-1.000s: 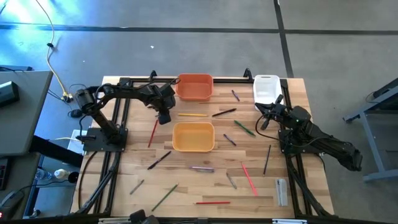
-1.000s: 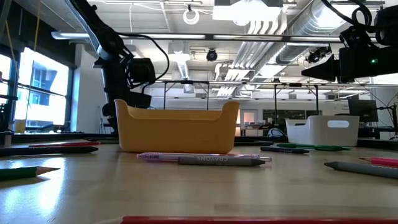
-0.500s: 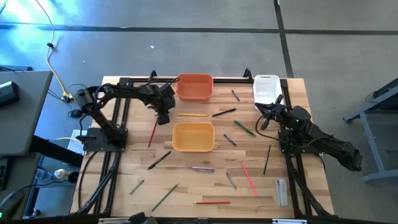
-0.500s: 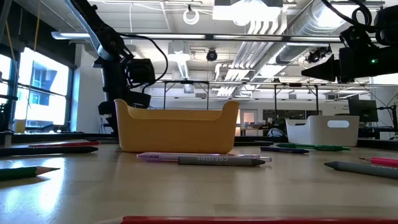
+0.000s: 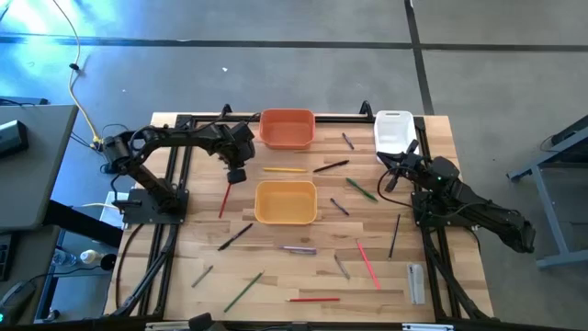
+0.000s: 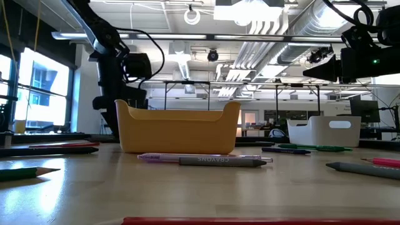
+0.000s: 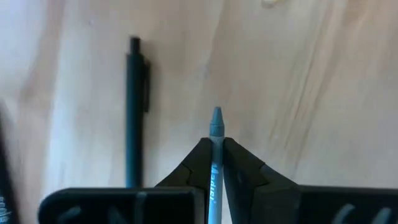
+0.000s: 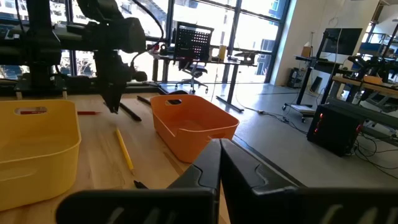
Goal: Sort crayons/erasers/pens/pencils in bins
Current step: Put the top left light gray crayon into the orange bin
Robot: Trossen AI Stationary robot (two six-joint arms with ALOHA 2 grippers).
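My left gripper hangs over the table just left of the yellow-orange bin, shut on a blue crayon. A dark pen lies on the wood beside it in the left wrist view. The orange bin and the white bin stand at the far edge. Many sticks lie flat on the table, among them a red pencil, a yellow pencil and a green one. My right gripper is shut and empty near the white bin. My left gripper pinches the blue crayon's shaft between its two fingers. The fingers point down from above and stand across the crayon. The crayon's pointed tip sticks out sideways from the fingers, lifted clear of the wood.
Loose sticks are scattered over the near half of the table: a pink and grey pair, a red stick, another red one and a green one. A grey flat piece lies near the right rail.
My left gripper has shut on the crayon and risen a little. My right arm has kept still.
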